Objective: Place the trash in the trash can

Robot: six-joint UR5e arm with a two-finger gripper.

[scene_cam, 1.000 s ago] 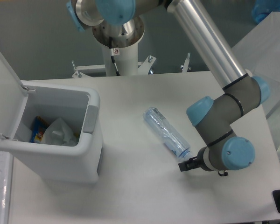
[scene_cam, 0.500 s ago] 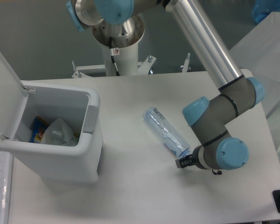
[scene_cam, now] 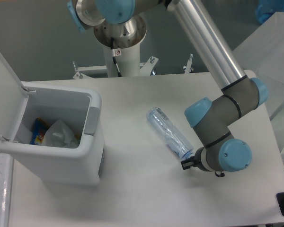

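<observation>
**Bottle Pickup: Grasp at the Neck End**

The gripper (scene_cam: 185,164) sits at the near right of the table (scene_cam: 132,198), touching or almost touching the lower end of the plastic bottle (scene_cam: 169,133). Part of the gripper is hidden behind the wrist joint; its fingers show just left of it and are mostly closed.

Recommended procedure, as a judgement from the present layout:
1. Centre the fingers across the bottle's narrow end before closing fully. The crinkled wall probably gives under pressure, so a grip on the stiffer neck region should hold better.
2. Lift clear of the table before carrying toward 9 o'clock.
3. Release above the open mouth of the trash can (scene_cam: 92,142), away from the raised lid (scene_cam: 4,94).

Risk: an end grasp may let the long body swing or slip.

The bottle is clear with a bluish tint, creased along its length, and lies on its side. Its long axis runs from about 11 o'clock to 5 o'clock, base end far and left.

Farther left, the trash can stands open. The crumpled white tissue (scene_cam: 59,135) already lies inside, beside a colourful wrapper (scene_cam: 38,130).
</observation>
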